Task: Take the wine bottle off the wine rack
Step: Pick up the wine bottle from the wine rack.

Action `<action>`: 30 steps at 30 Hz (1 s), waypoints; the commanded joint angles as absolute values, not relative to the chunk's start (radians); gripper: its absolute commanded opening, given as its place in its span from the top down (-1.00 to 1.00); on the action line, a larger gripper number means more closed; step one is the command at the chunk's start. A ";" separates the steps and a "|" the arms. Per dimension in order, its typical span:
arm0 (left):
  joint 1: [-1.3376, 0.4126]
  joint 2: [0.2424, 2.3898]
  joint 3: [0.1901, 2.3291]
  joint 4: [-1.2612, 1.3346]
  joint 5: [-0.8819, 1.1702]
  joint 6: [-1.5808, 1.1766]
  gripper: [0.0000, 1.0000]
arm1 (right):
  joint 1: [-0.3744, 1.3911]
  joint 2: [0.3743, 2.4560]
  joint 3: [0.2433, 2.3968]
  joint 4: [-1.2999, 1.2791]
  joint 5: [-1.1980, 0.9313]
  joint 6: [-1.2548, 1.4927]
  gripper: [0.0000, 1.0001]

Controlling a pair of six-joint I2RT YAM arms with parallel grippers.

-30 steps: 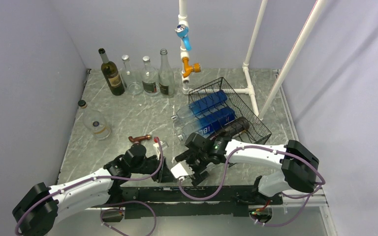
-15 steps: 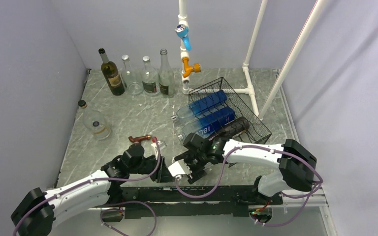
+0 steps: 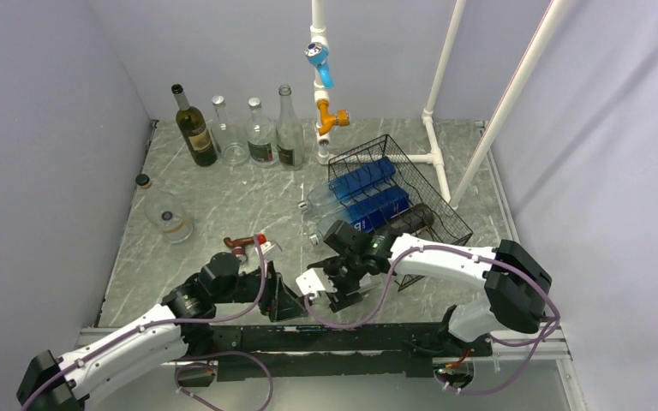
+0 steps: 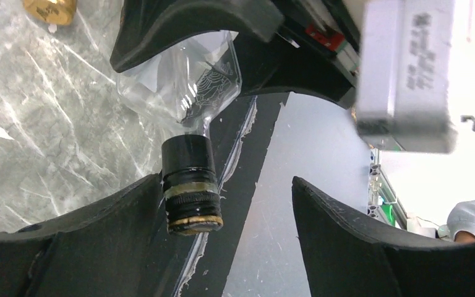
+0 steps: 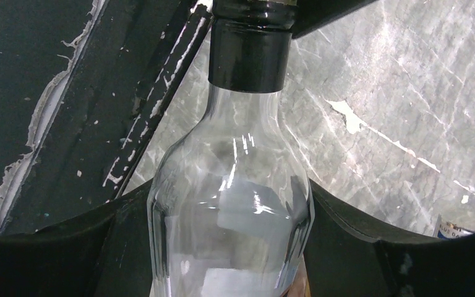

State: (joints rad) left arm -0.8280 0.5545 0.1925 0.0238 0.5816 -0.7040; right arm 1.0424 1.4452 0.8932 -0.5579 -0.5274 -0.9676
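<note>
The wine bottle [image 5: 230, 204] is clear glass with a black capped neck [image 4: 188, 185]. My right gripper [image 5: 230, 199] is shut on its body, and it is held off the table near the front rail. My left gripper [image 4: 226, 185] is open around the neck, and the cap rests against the left finger [image 4: 99, 229]. In the top view the left gripper [image 3: 281, 298] sits just left of the right gripper [image 3: 336, 278]. The black wire wine rack [image 3: 442, 208] stands behind them with blue bottles [image 3: 361, 181] and a dark bottle [image 3: 407, 221].
Several upright bottles [image 3: 260, 133] line the back wall, the leftmost a dark one [image 3: 193, 128]. A round flask [image 3: 168, 217] lies at the left and a brown item [image 3: 242, 242] in front of it. The white pipe frame [image 3: 436, 145] stands behind the rack. A black rail [image 3: 343, 336] runs along the near edge.
My left gripper has opened and let go of the bottle's neck, and its arm has drawn back a little. The right gripper closed onto the bottle's body and still holds it.
</note>
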 commanded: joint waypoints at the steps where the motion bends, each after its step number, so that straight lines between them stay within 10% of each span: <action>1: -0.830 0.508 0.279 -0.052 0.545 -0.643 -0.68 | 1.004 1.405 0.954 -0.593 -0.644 -0.983 1.00; 7: -0.829 0.437 0.372 -0.175 0.439 -0.583 -0.99 | 0.969 1.386 0.962 -0.616 -0.695 -0.992 1.00; 30: -0.830 0.253 0.310 0.133 0.175 -0.521 -0.99 | 0.817 1.346 0.982 -0.567 -0.895 -0.862 1.00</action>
State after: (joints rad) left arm -0.8280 0.2413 0.3344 -0.0334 0.1947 -0.5343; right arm 0.8360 1.3922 0.9211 -0.6262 -0.7727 -0.9195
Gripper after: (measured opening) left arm 0.994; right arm 0.713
